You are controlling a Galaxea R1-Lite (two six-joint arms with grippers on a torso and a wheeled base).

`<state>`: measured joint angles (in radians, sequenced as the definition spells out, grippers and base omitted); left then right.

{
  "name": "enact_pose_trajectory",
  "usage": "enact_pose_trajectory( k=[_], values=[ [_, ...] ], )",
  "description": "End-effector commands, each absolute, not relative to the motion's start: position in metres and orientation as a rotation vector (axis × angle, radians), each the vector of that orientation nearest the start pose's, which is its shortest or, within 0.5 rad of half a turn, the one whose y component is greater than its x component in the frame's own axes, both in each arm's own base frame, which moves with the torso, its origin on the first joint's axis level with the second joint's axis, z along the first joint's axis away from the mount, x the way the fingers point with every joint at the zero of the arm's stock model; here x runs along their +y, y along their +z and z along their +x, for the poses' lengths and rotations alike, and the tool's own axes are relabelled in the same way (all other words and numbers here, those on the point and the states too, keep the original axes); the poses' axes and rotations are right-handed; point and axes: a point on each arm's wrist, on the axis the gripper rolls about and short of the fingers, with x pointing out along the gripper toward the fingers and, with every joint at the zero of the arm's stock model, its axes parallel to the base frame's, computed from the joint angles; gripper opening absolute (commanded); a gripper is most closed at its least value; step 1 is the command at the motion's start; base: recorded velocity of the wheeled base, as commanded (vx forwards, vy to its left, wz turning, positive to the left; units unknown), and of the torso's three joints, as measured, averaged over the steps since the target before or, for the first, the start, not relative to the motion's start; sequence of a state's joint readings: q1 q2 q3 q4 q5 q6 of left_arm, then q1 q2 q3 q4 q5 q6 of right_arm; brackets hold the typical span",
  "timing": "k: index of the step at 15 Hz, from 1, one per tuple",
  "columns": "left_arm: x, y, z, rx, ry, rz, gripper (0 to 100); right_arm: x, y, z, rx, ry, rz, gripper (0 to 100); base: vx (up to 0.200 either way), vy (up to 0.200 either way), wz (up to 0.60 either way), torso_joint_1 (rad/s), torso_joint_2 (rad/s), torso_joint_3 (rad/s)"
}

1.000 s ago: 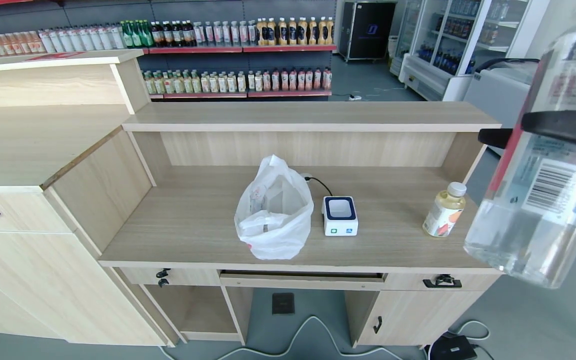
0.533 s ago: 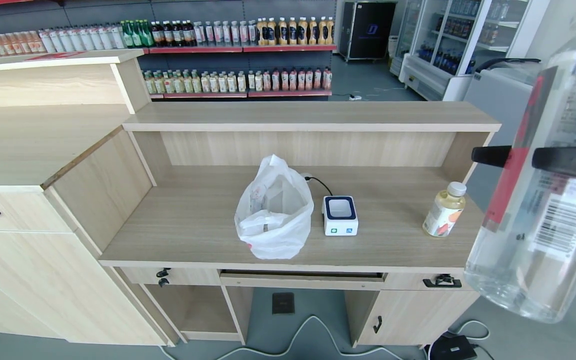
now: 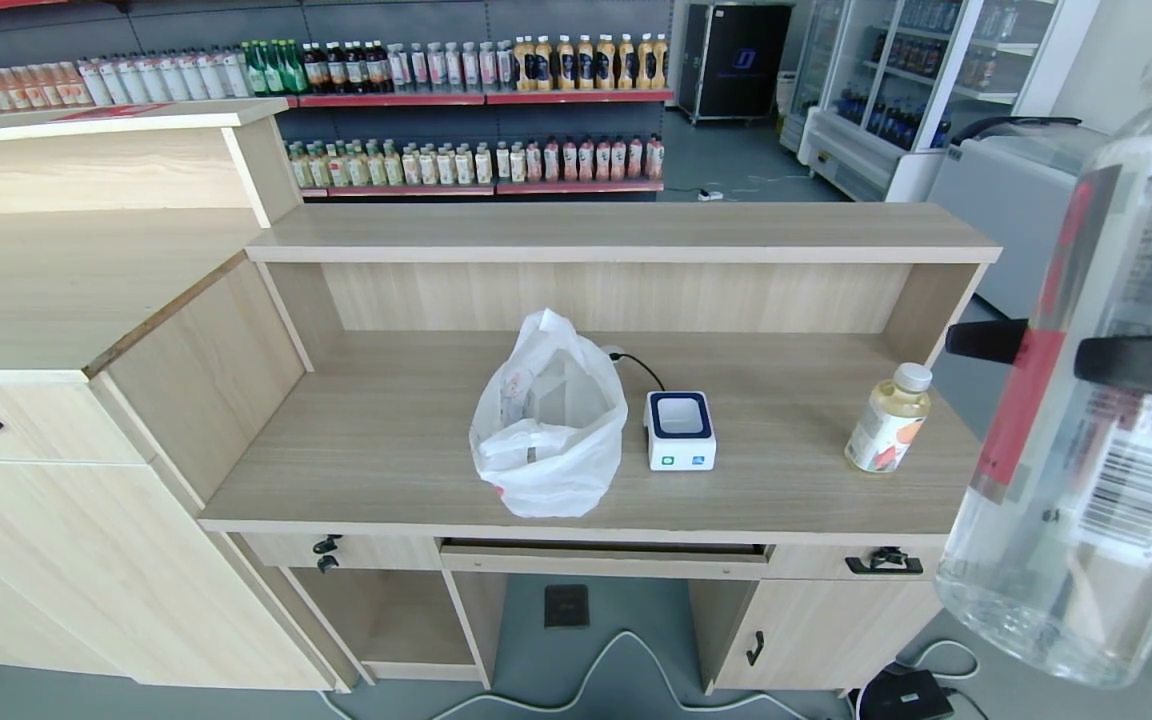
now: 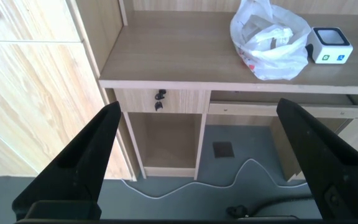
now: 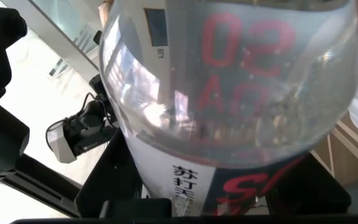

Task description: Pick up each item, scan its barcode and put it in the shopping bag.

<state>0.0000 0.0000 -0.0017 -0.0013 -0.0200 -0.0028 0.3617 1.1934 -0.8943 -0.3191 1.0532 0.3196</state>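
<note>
Clamping a clear water bottle, right jaws; left jaws spread wide apart.

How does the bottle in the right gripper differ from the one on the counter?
The clear bottle is held tilted in the right gripper; the yellow bottle stands upright on the counter. The clear bottle holds colourless liquid, the yellow bottle pale yellow. Both carry labels.

A clear bottle is held aloft at the right by the right gripper. On the counter, a shopping bag is seen just beside the scanner, with a yellow drink bottle farther right.
</note>
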Motion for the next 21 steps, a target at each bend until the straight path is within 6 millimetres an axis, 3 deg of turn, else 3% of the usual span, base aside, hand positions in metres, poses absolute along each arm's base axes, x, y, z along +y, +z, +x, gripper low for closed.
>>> enact_pose_trajectory(
  k=[1, 11, 16, 17, 18, 21],
  values=[
    [0.0, 0.076, -0.023, -0.003, -0.02, -0.003, 100, 0.078, 0.302, 0.15, 0.203, 1.406, 0.257, 0, 0.0, 0.0, 0.0, 0.0, 0.0, 0.0],
    [0.0, 0.076, -0.023, -0.002, -0.02, -0.003, 100, 0.074, 0.293, 0.146, 0.214, 1.386, 0.258, 0, 0.0, 0.0, 0.0, 0.0, 0.0, 0.0],
    [0.0, 0.076, -0.023, -0.002, -0.02, -0.003, 100, 0.034, 0.275, 0.177, 0.126, 1.109, 0.114, 0, 0.0, 0.0, 0.0, 0.0, 0.0, 0.0],
    [0.0, 0.076, -0.023, -0.002, -0.02, -0.003, 100, 0.007, 0.26, 0.196, 0.105, 0.895, -0.012, 0, 0.0, 0.0, 0.0, 0.0, 0.0, 0.0],
    [0.0, 0.076, -0.023, -0.002, -0.02, -0.003, 100, -0.005, 0.252, 0.204, 0.128, 0.771, -0.053, 0, 0.0, 0.0, 0.0, 0.0, 0.0, 0.0],
    [0.0, 0.076, -0.023, -0.002, -0.02, -0.003, 100, -0.028, 0.23, 0.215, 0.151, 0.576, -0.267, 0, 0.0, 0.0, 0.0, 0.0, 0.0, 0.0]
  ],
)
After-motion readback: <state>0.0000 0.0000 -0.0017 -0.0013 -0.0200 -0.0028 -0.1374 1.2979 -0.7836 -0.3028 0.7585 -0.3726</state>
